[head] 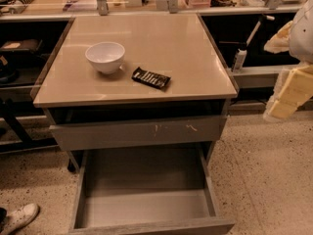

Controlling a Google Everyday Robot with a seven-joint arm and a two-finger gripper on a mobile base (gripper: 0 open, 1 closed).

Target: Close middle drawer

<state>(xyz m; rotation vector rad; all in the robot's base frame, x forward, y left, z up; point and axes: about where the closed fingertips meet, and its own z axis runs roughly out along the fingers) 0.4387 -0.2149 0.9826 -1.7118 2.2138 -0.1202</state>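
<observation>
The middle drawer (146, 199) is pulled far out at the bottom of the grey cabinet. Its smooth grey floor is bare and its plain front edge (151, 226) is nearest the camera. Above it sits the taller grey drawer front (139, 132) with pale scratch marks, nearly closed. My gripper (289, 94) shows as pale yellow and white parts at the right edge, above tabletop height, well to the right of the cabinet and touching nothing.
On the beige cabinet top (161, 38) stand a white bowl (105, 57) and a dark snack bar (151, 78). Dark shelving runs behind on both sides. A white shoe (17, 218) is at the bottom left on the speckled floor (266, 170).
</observation>
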